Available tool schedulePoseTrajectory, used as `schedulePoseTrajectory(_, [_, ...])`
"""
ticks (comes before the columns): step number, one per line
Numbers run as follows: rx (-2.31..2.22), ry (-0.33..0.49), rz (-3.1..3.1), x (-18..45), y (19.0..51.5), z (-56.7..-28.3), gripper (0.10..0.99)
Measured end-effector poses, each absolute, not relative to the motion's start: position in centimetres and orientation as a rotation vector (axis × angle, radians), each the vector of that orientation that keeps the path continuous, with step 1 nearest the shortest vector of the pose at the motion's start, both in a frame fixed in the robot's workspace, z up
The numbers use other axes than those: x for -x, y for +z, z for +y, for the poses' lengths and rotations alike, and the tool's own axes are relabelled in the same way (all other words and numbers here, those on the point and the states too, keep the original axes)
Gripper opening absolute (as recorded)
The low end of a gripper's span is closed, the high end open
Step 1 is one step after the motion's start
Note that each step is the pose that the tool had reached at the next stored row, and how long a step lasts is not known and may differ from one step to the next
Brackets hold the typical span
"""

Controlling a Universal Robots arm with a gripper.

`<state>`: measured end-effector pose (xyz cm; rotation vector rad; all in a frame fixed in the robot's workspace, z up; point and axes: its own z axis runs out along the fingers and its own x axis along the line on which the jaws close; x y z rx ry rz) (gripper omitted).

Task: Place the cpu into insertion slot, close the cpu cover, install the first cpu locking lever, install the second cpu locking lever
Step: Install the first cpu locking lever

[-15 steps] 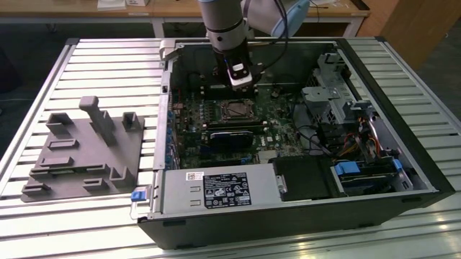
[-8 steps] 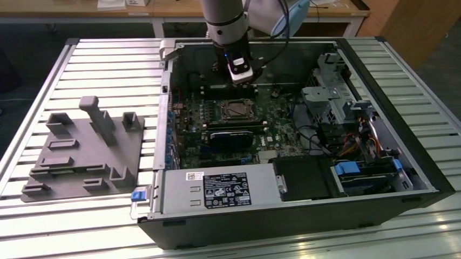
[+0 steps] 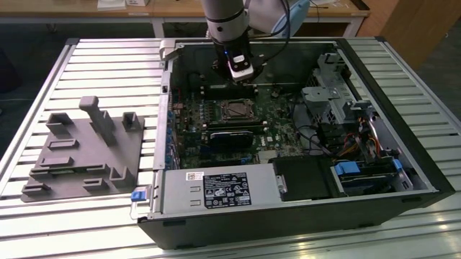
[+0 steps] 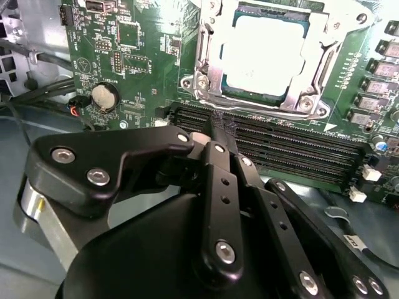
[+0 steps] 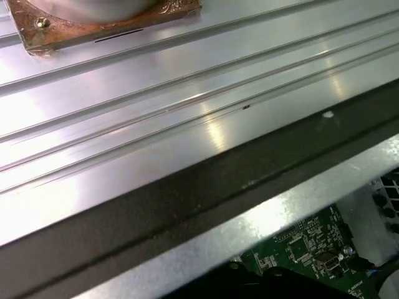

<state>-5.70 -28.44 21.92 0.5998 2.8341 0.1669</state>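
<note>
Inside the open black computer case, over the far part of the green motherboard, the black linkage gripper hung from the grey arm, just beyond the socket. In the second wrist view its fingers met at the tip: pincer closed, nothing in it. There the gripper sat over the long black memory slots, near the socket but apart from it.

The small square cpu with a pale metal top lay seated in the socket; it read dark in the exterior view. The thin silvery cpu cover frame lay around it, window over the chip. It looked fully down, though glare on the chip made the edges hard to judge.

A round silver coin cell sat on the board, well to one side of the socket. The grey moulded parts tray lay on the slatted aluminium table, on the exterior view's left of the case. The first wrist view caught the table slats, the dark case rim and a copper-coloured plate resting on the slats.
</note>
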Motion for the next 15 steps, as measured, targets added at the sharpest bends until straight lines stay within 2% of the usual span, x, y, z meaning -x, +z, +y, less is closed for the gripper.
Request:
schedulePoseTrajectory(5, [-0.603, 0.145, 2.853, 5.6, 21.9, -28.4, 0.106])
schedulePoseTrajectory(11, [-0.602, 0.057, 2.886, 5.3, 21.8, -28.5, 0.106])
schedulePoseTrajectory(12, [-0.601, 0.015, 2.899, 5.2, 21.8, -28.8, 0.106])
schedulePoseTrajectory(15, [-0.601, 0.008, 2.903, 5.2, 21.8, -29.5, 0.106])
